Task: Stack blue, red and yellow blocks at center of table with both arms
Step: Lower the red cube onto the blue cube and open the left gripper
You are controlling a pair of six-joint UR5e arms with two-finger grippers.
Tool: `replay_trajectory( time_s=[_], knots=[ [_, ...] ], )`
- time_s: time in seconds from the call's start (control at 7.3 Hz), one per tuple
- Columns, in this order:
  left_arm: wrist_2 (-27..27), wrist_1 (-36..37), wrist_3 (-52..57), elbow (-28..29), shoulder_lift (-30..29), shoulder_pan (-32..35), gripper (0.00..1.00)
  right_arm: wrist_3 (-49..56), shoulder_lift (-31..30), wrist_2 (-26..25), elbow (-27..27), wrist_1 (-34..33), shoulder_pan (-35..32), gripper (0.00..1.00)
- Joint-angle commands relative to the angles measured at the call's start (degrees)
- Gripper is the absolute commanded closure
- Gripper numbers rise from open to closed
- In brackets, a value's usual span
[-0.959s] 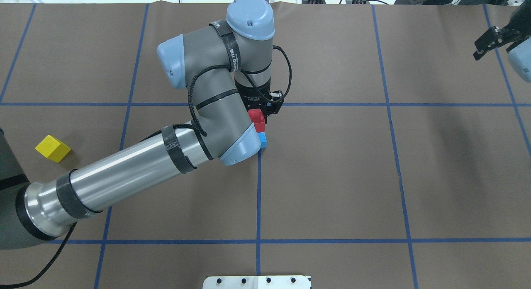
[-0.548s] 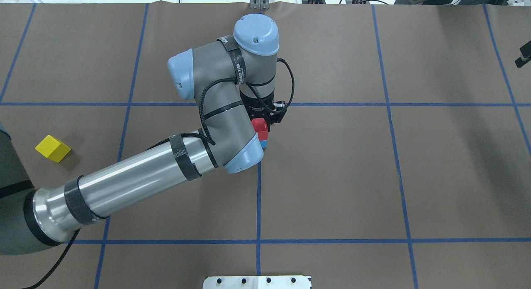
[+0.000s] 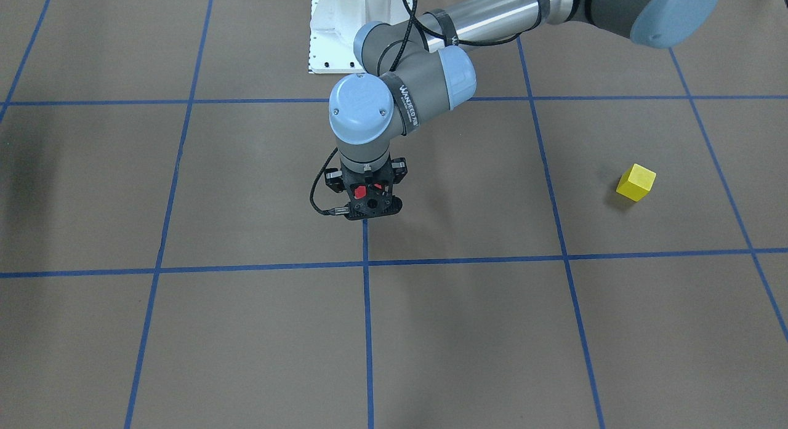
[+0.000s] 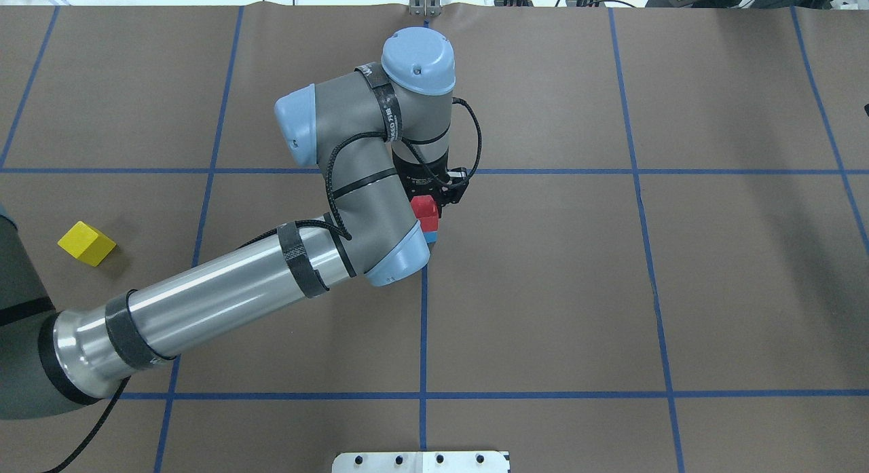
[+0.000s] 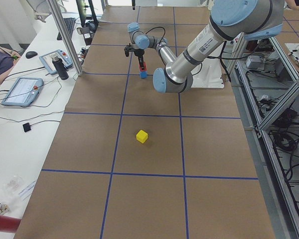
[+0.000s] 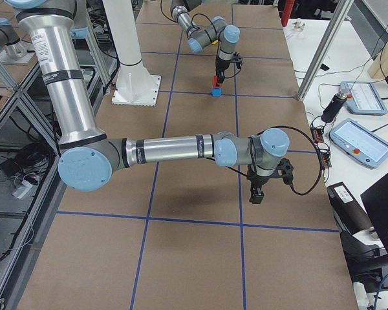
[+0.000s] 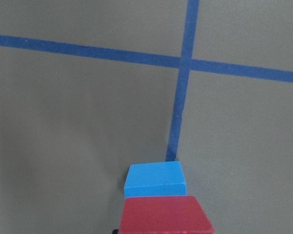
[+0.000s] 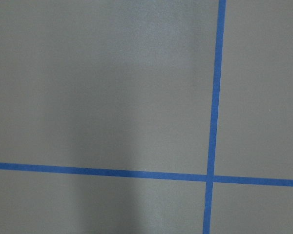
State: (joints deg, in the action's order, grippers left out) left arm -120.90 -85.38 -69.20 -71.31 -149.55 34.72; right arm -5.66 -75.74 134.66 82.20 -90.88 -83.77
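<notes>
My left gripper [image 4: 428, 211] is shut on the red block [image 4: 426, 207] and holds it directly over the blue block [image 4: 432, 237] on the table's center tape line. The left wrist view shows the red block [image 7: 167, 214] covering the near edge of the blue block [image 7: 155, 179]; I cannot tell whether they touch. The yellow block [image 4: 86, 243] lies alone far to the left, on the right in the front view [image 3: 636, 182]. My right gripper [image 6: 255, 194] shows only in the exterior right view, low over bare table; it is open.
Blue tape lines [image 4: 423, 324] divide the brown table into squares. The white robot base plate [image 4: 421, 461] sits at the near edge. Desks with tablets and a bottle [image 5: 60, 67] stand beyond the far edge.
My left arm lowered the red block closer over the blue one. My right gripper withdrew out of the overhead view at the right edge.
</notes>
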Motion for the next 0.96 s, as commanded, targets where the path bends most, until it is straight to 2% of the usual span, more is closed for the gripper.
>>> replay_trajectory(
  time_s=[0.0,0.14,0.55,0.82],
  knots=[
    [0.0,-2.1,-0.1,0.0,0.8,0.1,0.47,0.9,-0.1,0.1,0.1,-0.1,-0.4,0.0],
    [0.1,-2.9,0.3,0.0,1.1,0.0,0.01,0.9,-0.1,0.1,0.1,-0.1,-0.8,0.0],
    [0.1,-3.1,-0.1,-1.0,1.7,0.3,0.0,0.9,-0.5,0.6,0.1,-0.1,-2.0,0.0],
    [0.0,-0.9,-0.1,-5.0,1.7,2.6,0.0,2.6,-1.2,2.8,0.3,-0.1,-4.4,0.0]
  ],
)
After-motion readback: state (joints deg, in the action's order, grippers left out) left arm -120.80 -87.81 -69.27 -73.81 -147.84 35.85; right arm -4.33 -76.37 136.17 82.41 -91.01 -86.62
